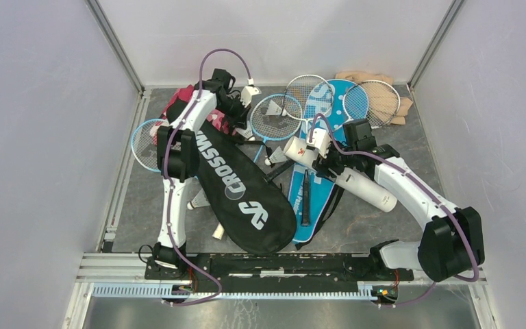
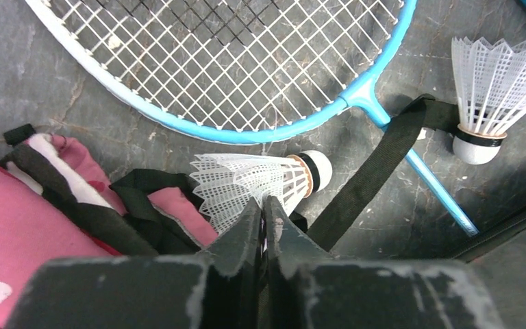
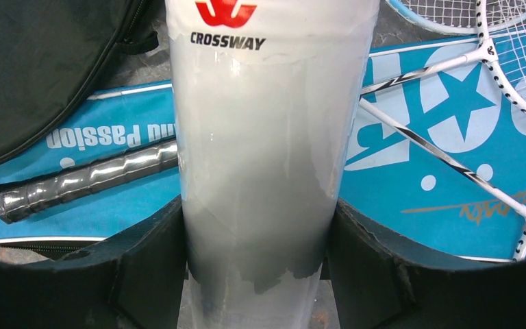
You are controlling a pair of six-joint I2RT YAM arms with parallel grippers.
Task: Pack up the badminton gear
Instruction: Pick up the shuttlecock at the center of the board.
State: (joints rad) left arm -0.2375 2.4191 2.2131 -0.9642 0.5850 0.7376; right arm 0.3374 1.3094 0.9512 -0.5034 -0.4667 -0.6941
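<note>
Reaching toward the far edge of the bench (image 1: 411, 137), left of its middle, the left end effector (image 2: 264, 203) has its fingers pressed together on the feather skirt of a white shuttlecock (image 2: 246, 179). Just beyond it lies a blue racket (image 2: 246, 68), with a second shuttlecock (image 2: 490, 75) to one side and the pink cloth (image 2: 14, 226) to the other. Near the middle of the bench the right end effector (image 3: 257, 264) clamps the long white tube (image 3: 267, 137) from both sides, slanting over the blue cover (image 3: 438, 171). The black cover (image 1: 240, 185) runs from the far left toward the near edge.
</note>
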